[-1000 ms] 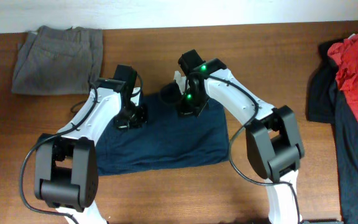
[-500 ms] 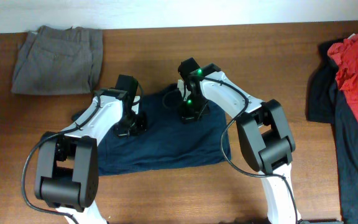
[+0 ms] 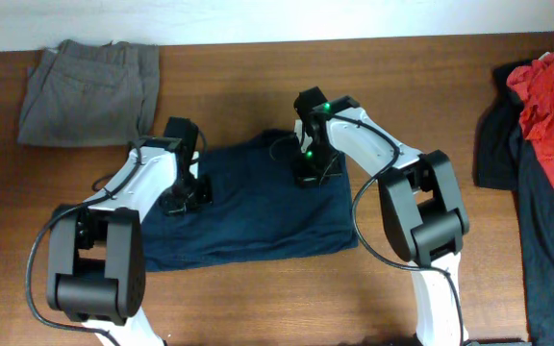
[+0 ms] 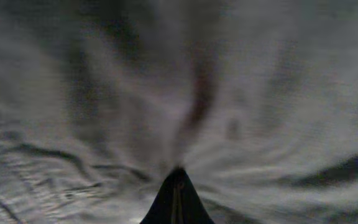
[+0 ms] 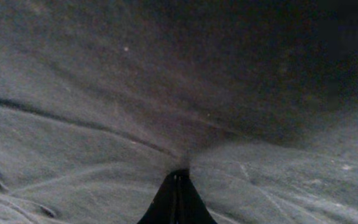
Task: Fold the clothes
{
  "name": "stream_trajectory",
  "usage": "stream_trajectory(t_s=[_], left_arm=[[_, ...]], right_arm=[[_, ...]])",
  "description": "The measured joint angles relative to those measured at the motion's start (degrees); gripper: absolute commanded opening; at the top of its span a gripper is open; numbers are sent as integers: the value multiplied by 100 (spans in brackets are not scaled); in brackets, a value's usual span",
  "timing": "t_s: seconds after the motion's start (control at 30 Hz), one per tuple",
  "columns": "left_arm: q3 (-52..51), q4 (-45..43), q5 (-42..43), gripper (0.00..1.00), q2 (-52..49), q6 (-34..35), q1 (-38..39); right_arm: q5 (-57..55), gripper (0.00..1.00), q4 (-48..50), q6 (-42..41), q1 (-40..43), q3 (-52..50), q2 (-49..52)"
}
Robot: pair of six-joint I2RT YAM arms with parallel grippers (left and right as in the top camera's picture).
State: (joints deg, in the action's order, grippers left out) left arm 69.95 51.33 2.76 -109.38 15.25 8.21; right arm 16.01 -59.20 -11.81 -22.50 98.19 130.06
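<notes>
Navy trousers [image 3: 258,211] are lying flat in the middle of the counter [image 3: 380,300], laid out as a rough rectangle with the long side running left to right. The cloth is rumpling a little along the far edge, between the two arms.

The left arm [image 3: 133,187] is reaching in over the trousers' far-left corner, its wrist sitting low on the cloth. In the left wrist view, the left fingers [image 4: 169,208] are showing as one dark wedge, tips pressed together with only a hairline seam between them. Creases are fanning out from the tip, so they are pressing on the navy cloth.

The right arm [image 3: 364,144] is bending in over the far edge, right of centre, its green lights glowing. In the right wrist view, the right fingers [image 5: 169,208] are also drawn tight together. A long ridge of cloth is running in from the left to meet the tip, so they too are pressing on the navy trousers. Both wrist views are filling with dark cloth and nothing else.

Grey-khaki trousers [image 3: 89,91] are sitting folded at the far-left corner of the counter, well apart from the navy pair.

A red garment [image 3: 551,96] is lying in a heap at the right edge, resting on black garments [image 3: 498,144] that are spreading out beneath it and down that side.
</notes>
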Motion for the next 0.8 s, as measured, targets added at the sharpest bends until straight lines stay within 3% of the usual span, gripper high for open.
stream_trajectory(t_s=[0.2, 0.53, 0.8], left_arm=[[-184, -142, -101, 1, 0, 0, -203], [-238, -125, -149, 1, 70, 90, -597], [35, 850, -619, 1, 177, 111, -837]], right_arm=[[258, 4, 348, -4, 149, -404, -190], [590, 4, 109, -20, 800, -516, -212], [-94, 4, -680, -26, 1163, -297, -232]])
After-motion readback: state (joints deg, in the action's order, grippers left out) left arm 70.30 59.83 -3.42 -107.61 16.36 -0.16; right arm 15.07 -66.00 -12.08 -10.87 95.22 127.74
